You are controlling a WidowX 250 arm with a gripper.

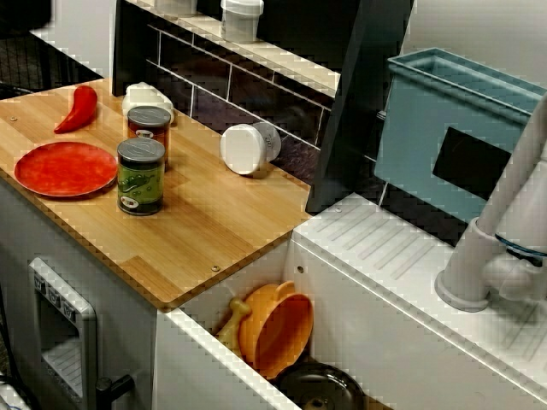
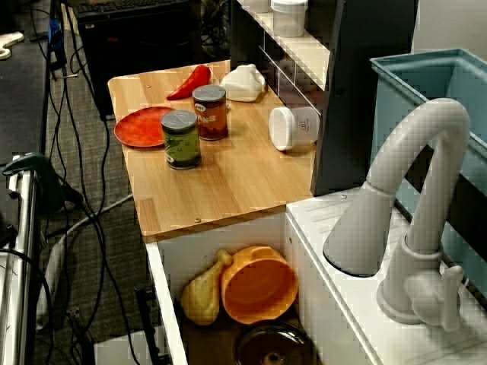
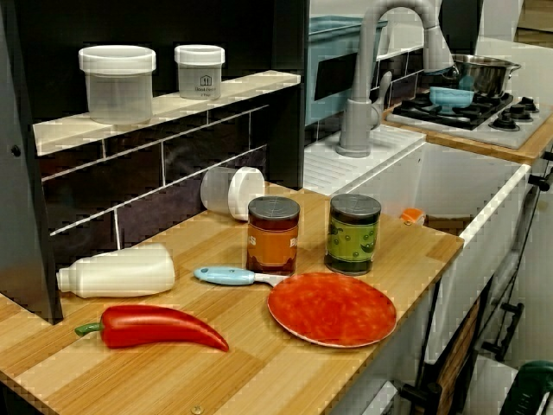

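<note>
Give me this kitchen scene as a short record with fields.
end effector: partly in view
counter: red plate, green can, orange can, red pepper, white bottle lying down, white jar on its side, blue-handled utensil
shelf: large jar, small jar, both upright
sink: orange bowl, yellow chicken leg, dark round item
beside sink: white faucet, blue bin

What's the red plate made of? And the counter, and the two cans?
Red plate: probably plastic, matte and evenly coloured.
Counter: wood, light, with plank lines and grain.
Orange can and green can: dull grey lids that look like metal, shiny printed labels; possibly toy plastic.
</note>
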